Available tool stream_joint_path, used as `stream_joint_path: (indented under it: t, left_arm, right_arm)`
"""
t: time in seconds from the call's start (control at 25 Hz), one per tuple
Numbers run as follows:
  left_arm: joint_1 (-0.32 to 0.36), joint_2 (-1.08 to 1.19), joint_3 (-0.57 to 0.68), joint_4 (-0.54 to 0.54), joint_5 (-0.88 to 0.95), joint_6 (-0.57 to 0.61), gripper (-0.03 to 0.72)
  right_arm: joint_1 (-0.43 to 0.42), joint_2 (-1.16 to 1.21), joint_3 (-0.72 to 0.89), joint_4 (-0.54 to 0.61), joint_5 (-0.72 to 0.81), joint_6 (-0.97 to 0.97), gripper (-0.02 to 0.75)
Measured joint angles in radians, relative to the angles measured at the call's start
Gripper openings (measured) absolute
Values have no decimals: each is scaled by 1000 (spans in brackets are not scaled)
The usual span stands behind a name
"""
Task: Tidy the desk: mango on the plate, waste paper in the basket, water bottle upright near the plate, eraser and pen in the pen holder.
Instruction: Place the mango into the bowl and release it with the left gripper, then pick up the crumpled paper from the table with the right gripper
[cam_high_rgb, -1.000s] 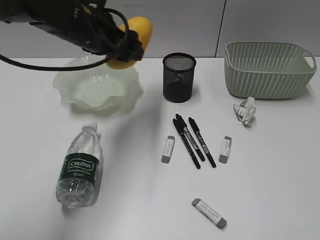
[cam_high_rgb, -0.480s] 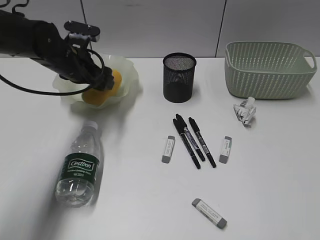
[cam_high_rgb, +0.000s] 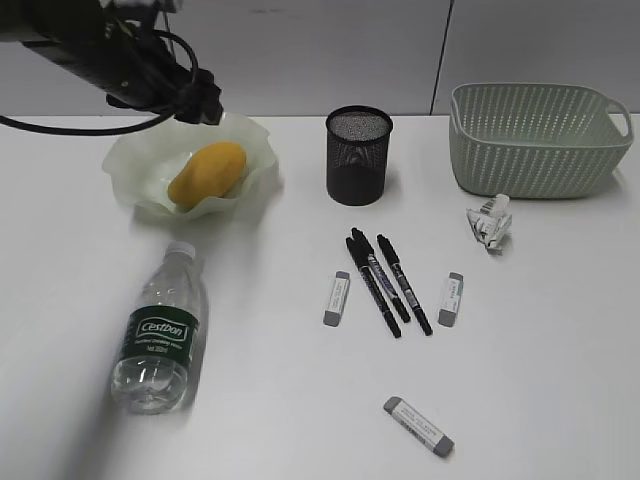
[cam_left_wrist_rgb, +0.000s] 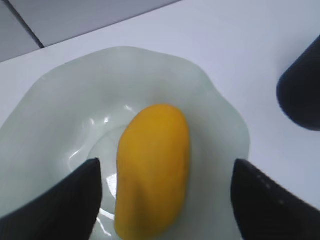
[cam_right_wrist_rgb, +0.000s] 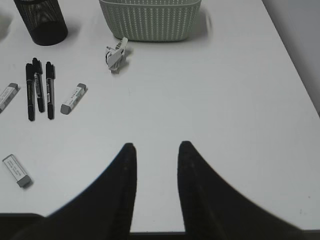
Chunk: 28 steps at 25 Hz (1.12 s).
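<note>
Change since earlier frame: your left gripper has let go of the smooth yellow-orange oblong mango and lifted clear; half a second ago it was down in the dish with the fruit.
Mango: lies on its side inside the translucent pale green plate with the wavy ruffled rim, free of both fingers.
Left gripper: jaws spread wide, one dark finger on each side of the mango in the left wrist view, touching nothing; in the exterior view you see the arm above the plate's far-left rim.
Right gripper: fingers parted with a narrow gap, holding nothing, over bare desk well apart from the objects.
Clear plastic water bottle with dark green "Cestbon" label: lying flat on the plain white desk, cap towards the plate.
Black wire-mesh pen holder: upright, between plate and basket.
Pale grey-green weave-pattern basket: at the far right.
Crumpled white waste paper: on the desk just in front of the basket.
Three black pens: side by side on the desk, nearly touching.
Three grey-and-white erasers: one on each side of the pens, one nearer you.
</note>
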Motion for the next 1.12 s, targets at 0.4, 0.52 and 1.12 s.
stream_joint_path:
  t: [0.4,0.52,1.12]
  left_arm:
    - [17,-780,638,-1,122,0,427]
    - [17,-1058,739,0,284,0,426]
    - [16,-1862,885,83,652,-45,426]
  right_arm:
    - [0,0,0,2,0,0,241]
    - [0,0,0,2,0,0,241]
    - [0,0,0,16,0,0,241]
